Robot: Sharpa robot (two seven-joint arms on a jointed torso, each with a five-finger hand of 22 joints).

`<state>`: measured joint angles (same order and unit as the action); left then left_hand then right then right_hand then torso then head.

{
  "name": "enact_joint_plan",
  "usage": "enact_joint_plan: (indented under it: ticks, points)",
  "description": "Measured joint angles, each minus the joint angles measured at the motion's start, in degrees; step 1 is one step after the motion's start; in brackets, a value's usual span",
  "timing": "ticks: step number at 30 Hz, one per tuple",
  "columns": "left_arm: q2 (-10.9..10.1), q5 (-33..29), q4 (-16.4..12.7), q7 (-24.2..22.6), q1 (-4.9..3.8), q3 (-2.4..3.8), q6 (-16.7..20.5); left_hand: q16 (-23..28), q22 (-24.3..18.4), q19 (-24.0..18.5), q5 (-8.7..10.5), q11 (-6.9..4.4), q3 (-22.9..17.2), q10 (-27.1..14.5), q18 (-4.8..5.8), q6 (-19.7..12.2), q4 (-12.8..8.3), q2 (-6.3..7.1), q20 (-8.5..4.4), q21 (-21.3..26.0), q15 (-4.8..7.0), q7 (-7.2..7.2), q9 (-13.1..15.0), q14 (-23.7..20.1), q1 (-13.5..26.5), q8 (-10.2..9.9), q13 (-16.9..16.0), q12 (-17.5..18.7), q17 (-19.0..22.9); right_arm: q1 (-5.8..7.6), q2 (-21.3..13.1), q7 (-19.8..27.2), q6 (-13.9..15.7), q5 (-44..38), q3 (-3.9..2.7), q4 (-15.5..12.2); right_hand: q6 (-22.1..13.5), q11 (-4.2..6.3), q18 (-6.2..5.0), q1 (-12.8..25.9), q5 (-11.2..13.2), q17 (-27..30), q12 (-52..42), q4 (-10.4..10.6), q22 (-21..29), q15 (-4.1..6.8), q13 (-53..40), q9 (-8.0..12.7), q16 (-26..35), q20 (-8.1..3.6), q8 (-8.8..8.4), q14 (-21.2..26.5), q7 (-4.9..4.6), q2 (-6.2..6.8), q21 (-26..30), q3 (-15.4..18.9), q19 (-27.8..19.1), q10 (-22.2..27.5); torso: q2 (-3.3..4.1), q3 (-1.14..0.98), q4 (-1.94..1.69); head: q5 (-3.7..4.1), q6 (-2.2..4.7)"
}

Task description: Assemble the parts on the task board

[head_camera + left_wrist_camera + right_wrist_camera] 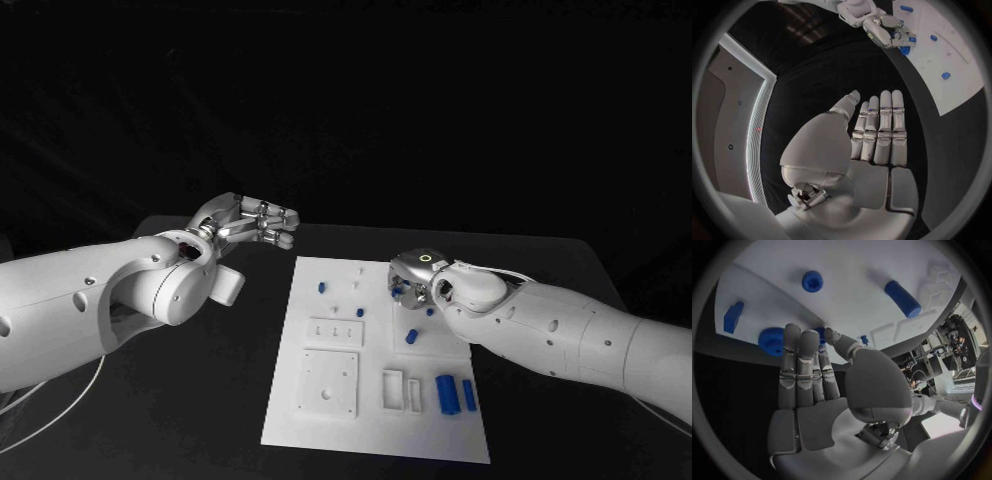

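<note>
Right hand (410,283) reaches down at the task board (325,410) near its far right edge, fingers (797,362) curled in toward the thumb and close together, tips touching a ridged blue gear-like part (772,341); whether it pinches it I cannot tell. Left hand (245,224) hovers off the board, fingers flat together, holding nothing. Best to close slowly on the knurled rim; smooth cylinders (447,394) lie nearby

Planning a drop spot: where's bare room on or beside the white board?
Free: black table left of the white task board, below the left robot hand; also the board's near strip. Crowded: the board's right edge, where the right robot hand sits over small blue parts and two blue cylinders.
</note>
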<state>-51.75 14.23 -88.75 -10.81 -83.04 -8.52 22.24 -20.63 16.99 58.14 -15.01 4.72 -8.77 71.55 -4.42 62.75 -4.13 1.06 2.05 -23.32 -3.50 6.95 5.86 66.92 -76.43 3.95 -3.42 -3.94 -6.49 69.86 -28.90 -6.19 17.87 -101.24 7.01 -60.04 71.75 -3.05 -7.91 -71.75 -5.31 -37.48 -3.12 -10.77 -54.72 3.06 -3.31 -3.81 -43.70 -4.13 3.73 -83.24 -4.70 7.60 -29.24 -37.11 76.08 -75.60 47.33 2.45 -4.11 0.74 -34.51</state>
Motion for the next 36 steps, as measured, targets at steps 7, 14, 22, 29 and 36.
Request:
enact_joint_plan:
  ticks: [7,14,22,29,36]
  points:
    - [-0.01,0.04,0.04,0.02,0.00,-0.01,0.00,0.00,0.00,0.00,0.00,0.00,0.00,0.00,0.00,0.00,0.00,0.00,0.00,0.00,0.00,0.00,0.00,0.00,0.00,0.00,0.01,0.00,0.00,-0.11,-0.35,-0.80,3.04,-0.11,-0.01,-1.37,1.00,-0.17,0.97,-0.25,0.64,0.45,-0.18,-0.63,-2.43,0.33,-0.14,-0.37,-0.24,-0.58,0.02,-0.08,0.21,-0.47,-0.02,-0.59,0.37,-0.25,0.18,0.04,-0.09,-0.29,0.23]
    - [-0.02,0.05,0.06,0.06,-0.01,-0.01,0.00,0.00,-0.07,0.00,0.00,0.00,0.00,0.00,0.00,0.00,0.00,0.00,0.00,0.00,0.00,0.00,-0.01,0.00,0.00,0.00,0.01,0.00,0.05,0.31,-0.10,-2.24,6.85,-0.43,-0.72,-2.29,1.24,-0.19,1.43,-0.26,1.15,0.94,-0.18,-0.10,-5.23,0.32,-0.17,-0.38,-0.79,-0.92,0.02,-0.09,0.41,-0.47,1.93,-1.30,0.71,-0.42,0.34,0.07,-0.03,-0.60,0.65]
    - [0.10,0.06,0.07,0.09,-0.01,-0.01,0.00,0.00,-0.07,0.00,0.00,0.00,0.00,0.00,0.00,0.00,0.00,0.00,0.00,-0.01,0.00,0.00,-0.01,0.00,0.00,0.00,0.01,0.00,0.05,0.89,2.04,-3.91,9.73,-0.89,-1.13,-1.34,1.25,-0.20,1.83,-0.26,1.59,1.31,-0.18,0.11,-8.24,0.46,-0.17,-0.38,-1.09,-0.89,0.02,0.04,0.42,-0.45,4.75,-1.51,1.57,-0.61,0.55,0.10,-0.16,-0.82,1.18]
    - [0.49,0.08,0.07,0.12,-0.01,-0.01,0.00,0.00,-0.06,0.00,0.00,0.00,0.00,0.00,0.00,0.00,0.00,0.00,0.00,-0.02,0.00,0.00,-0.01,0.00,0.00,0.00,0.01,0.00,0.04,0.95,4.64,-4.68,10.91,-1.09,-1.19,1.22,1.22,-0.20,1.93,-0.27,1.59,1.55,-0.17,0.11,-9.54,0.46,-0.17,-0.36,-1.09,-0.97,0.02,0.04,0.42,-0.44,6.19,-1.50,2.02,-0.60,0.72,0.14,-0.23,-0.85,1.47]
    - [1.08,0.09,0.10,0.14,-0.01,0.00,-0.01,0.00,-0.06,0.21,0.00,0.20,0.00,-0.20,0.00,0.00,0.00,0.00,0.21,0.20,0.00,0.00,-0.02,0.00,0.00,0.00,0.02,0.00,0.10,0.96,6.82,-5.09,11.90,-1.14,-1.22,3.54,1.20,-0.19,2.16,-0.27,1.59,1.64,-0.12,0.11,-10.33,0.45,-0.16,-0.35,-1.08,-0.96,-0.08,0.03,0.41,-0.43,6.93,-1.50,2.47,-0.60,0.87,0.31,-0.52,-0.92,1.54]
